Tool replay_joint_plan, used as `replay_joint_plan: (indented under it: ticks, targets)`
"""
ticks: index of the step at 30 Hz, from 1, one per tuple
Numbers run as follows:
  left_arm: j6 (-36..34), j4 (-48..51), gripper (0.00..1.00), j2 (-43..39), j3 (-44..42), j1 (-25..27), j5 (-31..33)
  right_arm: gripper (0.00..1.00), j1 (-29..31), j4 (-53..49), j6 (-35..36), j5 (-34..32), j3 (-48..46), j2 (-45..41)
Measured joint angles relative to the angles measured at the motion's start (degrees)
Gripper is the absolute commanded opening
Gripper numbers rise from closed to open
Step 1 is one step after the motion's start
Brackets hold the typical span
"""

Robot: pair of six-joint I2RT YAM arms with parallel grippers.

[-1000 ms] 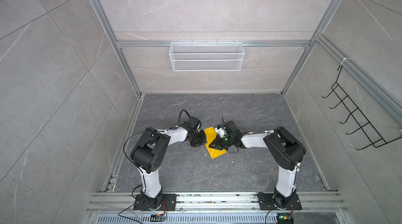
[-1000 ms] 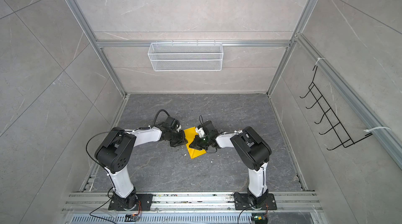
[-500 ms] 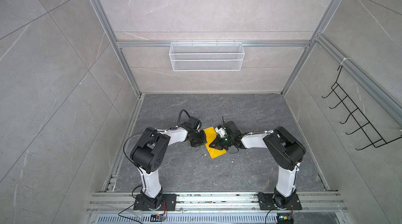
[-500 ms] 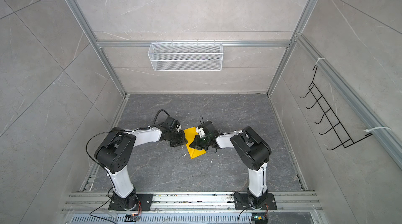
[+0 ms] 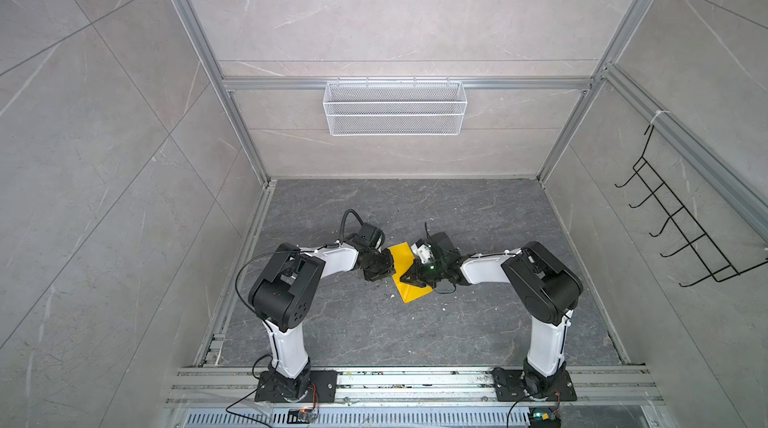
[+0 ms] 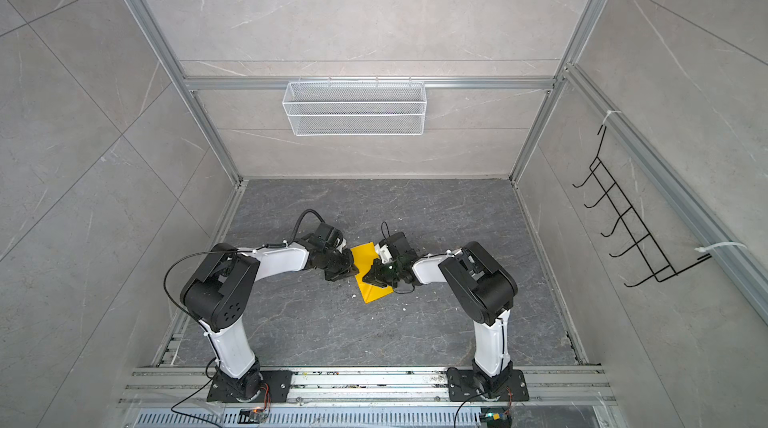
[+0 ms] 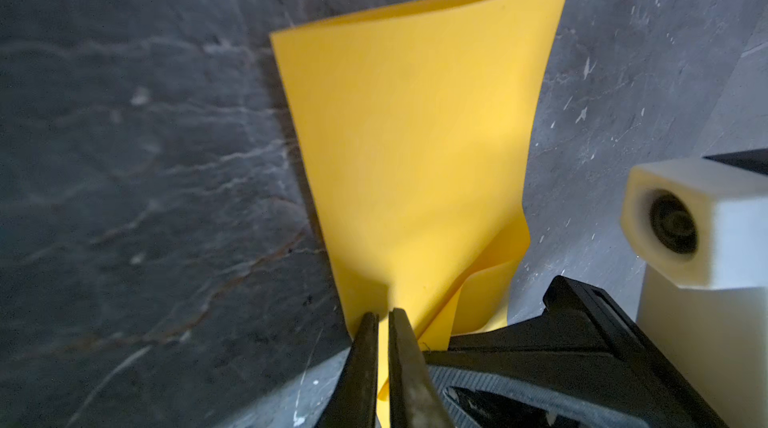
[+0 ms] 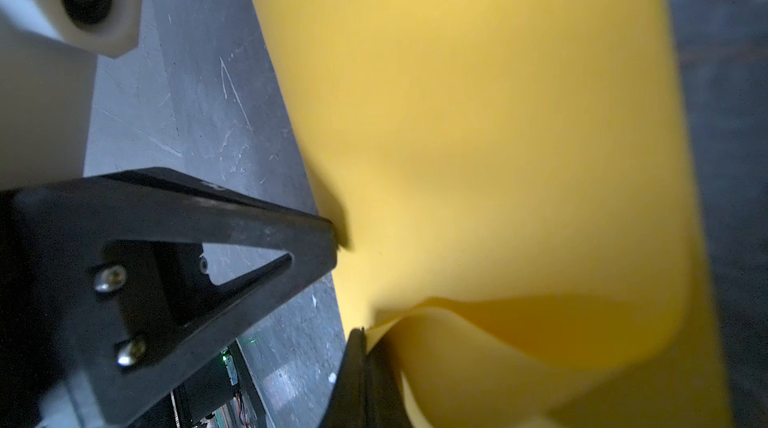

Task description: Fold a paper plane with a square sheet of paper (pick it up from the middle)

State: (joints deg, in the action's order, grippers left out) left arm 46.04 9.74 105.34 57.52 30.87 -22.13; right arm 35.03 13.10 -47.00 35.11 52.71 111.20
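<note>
First fold: the left end effector (image 7: 384, 315) grips the paper (image 7: 407, 134) edge, the right end effector (image 8: 360, 332) beside it probably too; next, flatten the crease.

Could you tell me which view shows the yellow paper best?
The left wrist view: the yellow paper appears nearly whole, folded double. The right wrist view is a blurred close-up; both top views show a small, partly covered patch.

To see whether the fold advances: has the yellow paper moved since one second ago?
No. In both top views the square sheet of paper lies at the same spot below the wire basket, with no visible shift.
</note>
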Motion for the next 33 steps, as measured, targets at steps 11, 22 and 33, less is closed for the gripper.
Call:
replay_joint_plan:
  ticks: [11, 22, 33]
  targets:
    - [0.02, -0.04, 0.13, 0.0, -0.02, 0.0, 0.0, 0.06, 0.0, 0.55, -0.24, 0.28, 0.0, 0.35]
    - [0.02, -0.15, 0.14, -0.09, -0.11, 0.0, 0.0, 0.15, 0.0, 1.25, -0.63, 0.92, 0.0, 0.63]
    - [0.35, 2.71, 0.16, -4.9, -0.39, -1.09, 2.12, 0.35, 0.0, 2.82, -0.83, 2.95, 0.15, 0.66]
